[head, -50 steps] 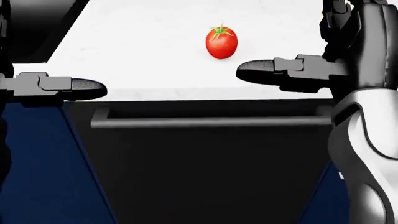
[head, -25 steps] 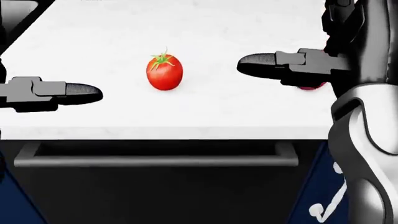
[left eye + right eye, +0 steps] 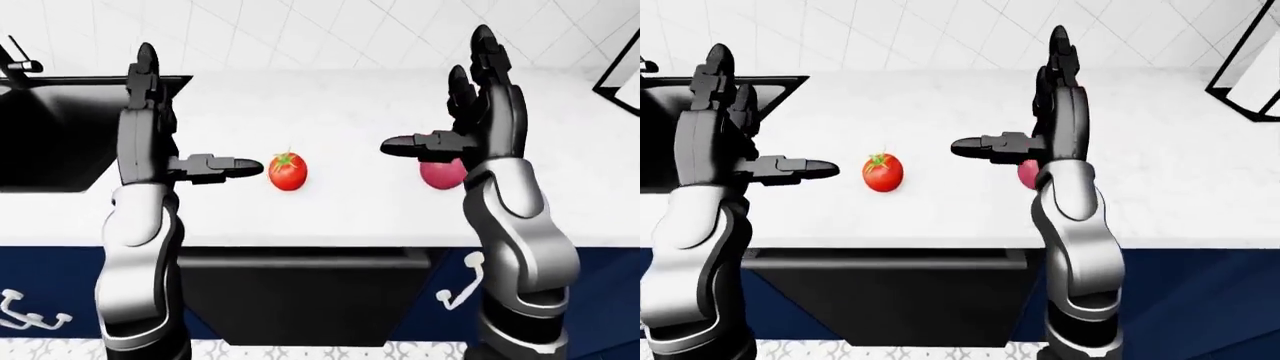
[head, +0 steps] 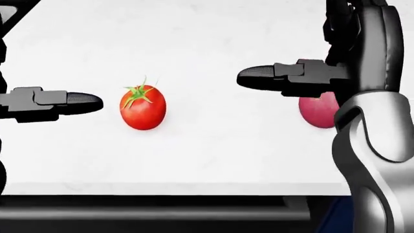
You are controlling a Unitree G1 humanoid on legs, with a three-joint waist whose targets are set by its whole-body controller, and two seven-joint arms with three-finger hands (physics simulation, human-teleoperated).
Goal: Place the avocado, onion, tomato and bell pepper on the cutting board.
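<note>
A red tomato (image 4: 143,108) with a green stem stands on the white counter (image 3: 330,105), left of centre in the head view. A reddish-purple onion (image 4: 317,111) lies to its right, partly hidden behind my right hand. My left hand (image 3: 200,112) is open, fingers pointing up, and its thumb (image 4: 64,103) reaches toward the tomato without touching it. My right hand (image 3: 434,94) is also open and raised, its thumb (image 4: 278,77) pointing left above the counter, just in front of the onion. No avocado, bell pepper or cutting board shows.
A black sink (image 3: 50,135) with a tap (image 3: 15,64) is set into the counter at the left. A dark appliance front (image 3: 300,292) sits under the counter edge between blue cabinets. A dark-framed object (image 3: 622,75) stands at the far right. White tiles line the wall.
The whole head view has shifted as the camera moved: the tomato slid down and left in the picture and the onion came into sight. Both hands stay open.
</note>
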